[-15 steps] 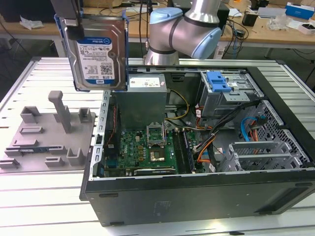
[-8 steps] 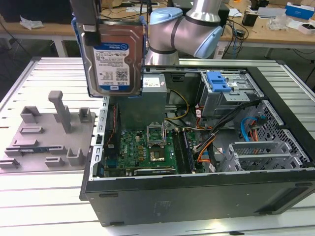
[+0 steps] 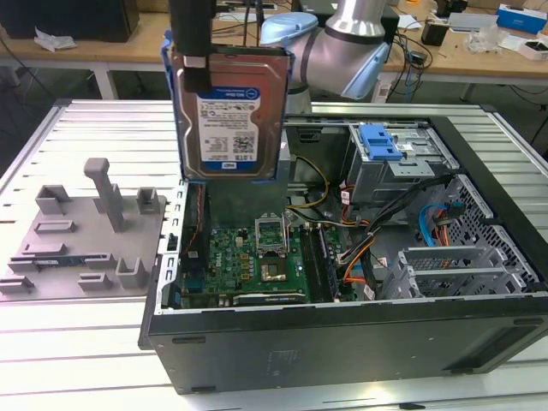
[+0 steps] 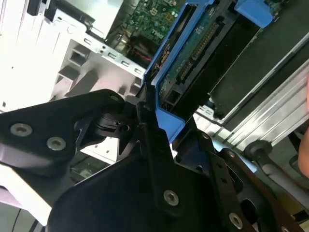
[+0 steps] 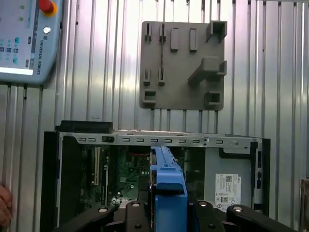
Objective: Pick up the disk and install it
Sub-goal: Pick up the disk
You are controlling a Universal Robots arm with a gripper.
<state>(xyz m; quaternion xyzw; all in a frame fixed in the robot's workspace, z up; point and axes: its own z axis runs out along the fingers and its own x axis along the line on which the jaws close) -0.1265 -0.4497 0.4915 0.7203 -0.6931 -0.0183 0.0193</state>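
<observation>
The disk (image 3: 227, 111), a silver hard drive with a white-and-blue label in a blue bracket, hangs upright above the rear left part of the open computer case (image 3: 342, 334). My gripper (image 3: 193, 58) is shut on its top edge, label facing the exterior camera. In the second wrist view, the black fingers (image 4: 145, 125) clamp the blue bracket, and the disk (image 4: 193, 48) shows its connector side above the motherboard. The first wrist view looks edge-on along the disk (image 5: 166, 176) held in my gripper (image 5: 166, 208), down into the case.
A grey fixture plate (image 3: 77, 231) with pegs lies at the exterior view's left of the case. Inside are the motherboard (image 3: 248, 257), cables and a drive cage with a blue latch (image 3: 381, 141). A teach pendant (image 5: 24, 38) lies on the table. A hand (image 5: 3, 203) shows at an edge.
</observation>
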